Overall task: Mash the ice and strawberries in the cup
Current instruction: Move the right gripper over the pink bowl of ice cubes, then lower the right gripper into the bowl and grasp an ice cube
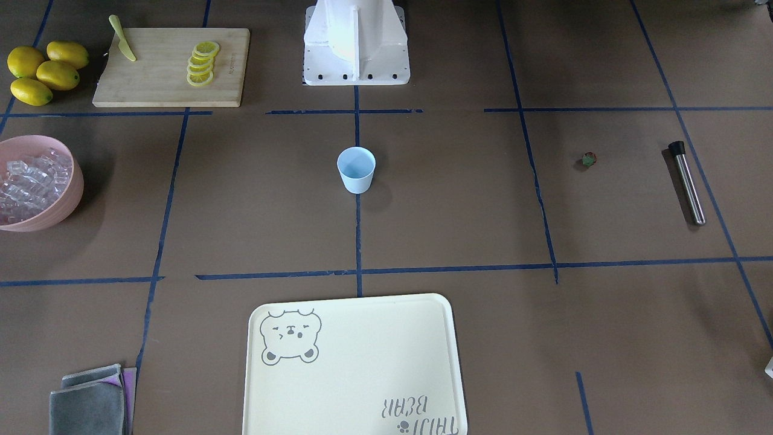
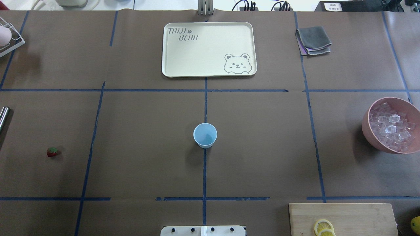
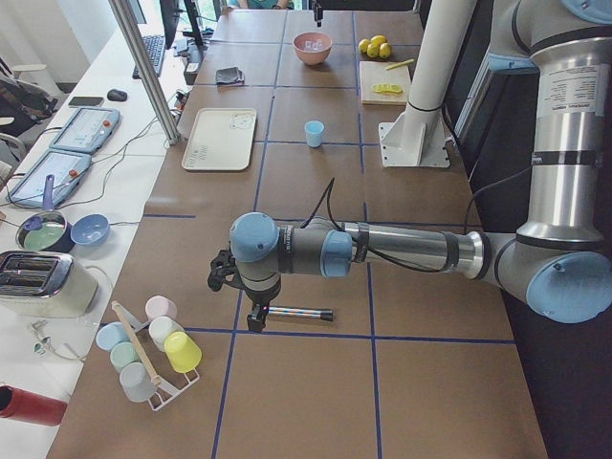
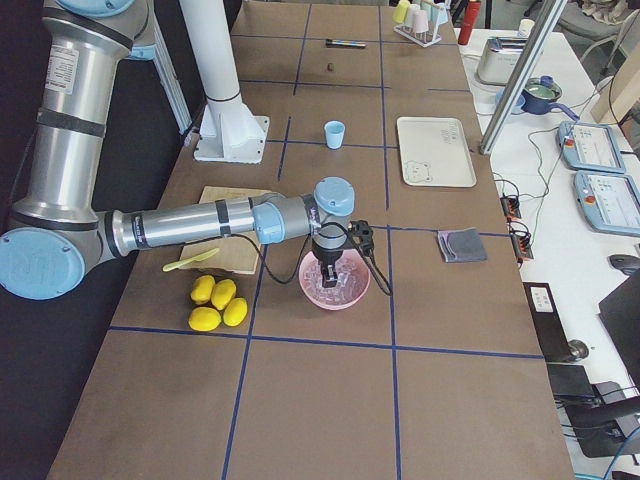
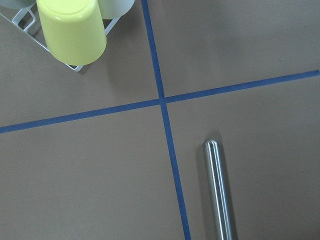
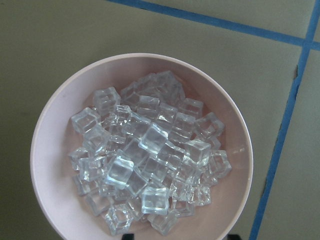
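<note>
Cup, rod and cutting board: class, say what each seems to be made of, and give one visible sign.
Cup: likely plastic, matte, evenly light blue, thin rim.
Rod: apparently polished steel with bright reflections; its black cap is perhaps rubber.
Cutting board: wood or bamboo, pale tan with faint grain.

from across the table we look steeply down, facing the robot's white base at the top of the view. from behind the robot we look forward and down. these two views share the blue cup in the middle, the bear tray and the pink bowl. from each table end we look along it, with the left arm or the right arm big and near. one wrist camera looks straight down, very close, at the ice in the bowl. the other sees a metal rod up close.
</note>
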